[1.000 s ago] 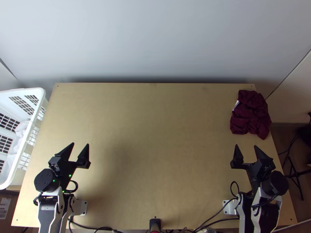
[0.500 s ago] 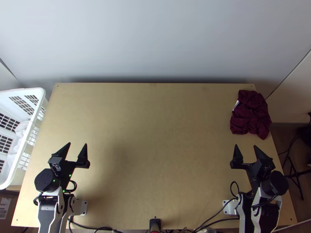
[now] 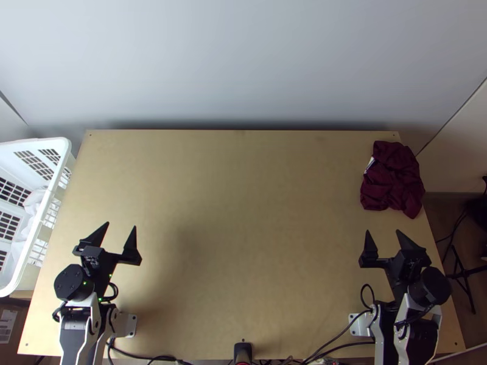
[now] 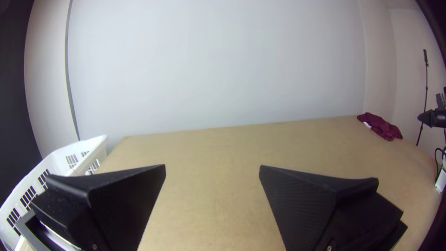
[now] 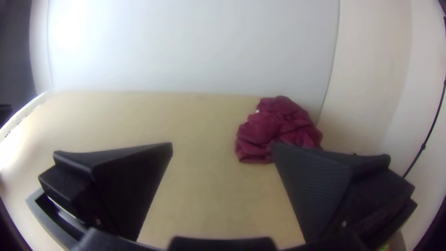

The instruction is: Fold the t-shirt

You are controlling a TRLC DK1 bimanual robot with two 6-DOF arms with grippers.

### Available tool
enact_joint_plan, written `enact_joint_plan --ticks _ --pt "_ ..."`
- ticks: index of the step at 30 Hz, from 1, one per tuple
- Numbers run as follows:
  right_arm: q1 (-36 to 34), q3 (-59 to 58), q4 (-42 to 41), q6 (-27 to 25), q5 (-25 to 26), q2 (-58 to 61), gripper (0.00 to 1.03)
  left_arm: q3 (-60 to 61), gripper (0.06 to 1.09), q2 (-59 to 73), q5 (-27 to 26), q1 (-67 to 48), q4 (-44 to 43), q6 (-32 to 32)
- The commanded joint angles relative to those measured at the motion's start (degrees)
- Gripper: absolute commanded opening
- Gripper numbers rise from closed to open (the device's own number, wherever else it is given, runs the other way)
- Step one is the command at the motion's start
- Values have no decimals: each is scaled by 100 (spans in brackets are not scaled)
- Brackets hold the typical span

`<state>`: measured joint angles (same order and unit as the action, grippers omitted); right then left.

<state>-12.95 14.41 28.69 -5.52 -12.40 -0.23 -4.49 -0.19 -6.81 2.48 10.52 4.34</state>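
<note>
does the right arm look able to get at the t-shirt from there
Probably yes: the right gripper is open with nothing in it, the t-shirt lies bunched ahead of it near the table's far right corner, and I see nothing between them.

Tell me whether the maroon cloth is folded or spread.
Neither: the maroon cloth lies bunched in a crumpled heap at the table's far right corner, its surface all wrinkles.
</note>
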Motion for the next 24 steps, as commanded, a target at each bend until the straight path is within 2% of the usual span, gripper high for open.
enact_joint_plan --ticks 1,3,5,11,16,24 --pt "460 18 84 -99 10 23 99 1 104 10 4 60 -165 -320" --pt "513 0 -162 -107 10 128 99 -17 103 10 57 60 -138 -425" --pt "513 61 -452 -72 27 410 99 -96 103 45 400 68 -59 -328" --pt "513 993 -786 -134 63 2071 99 -386 100 309 417 429 -138 181" --pt "697 1942 -777 16 142 2985 99 -1397 100 1732 364 376 -112 190" --pt "1374 3542 -715 183 862 4391 99 -3084 101 3569 373 508 -24 -56"
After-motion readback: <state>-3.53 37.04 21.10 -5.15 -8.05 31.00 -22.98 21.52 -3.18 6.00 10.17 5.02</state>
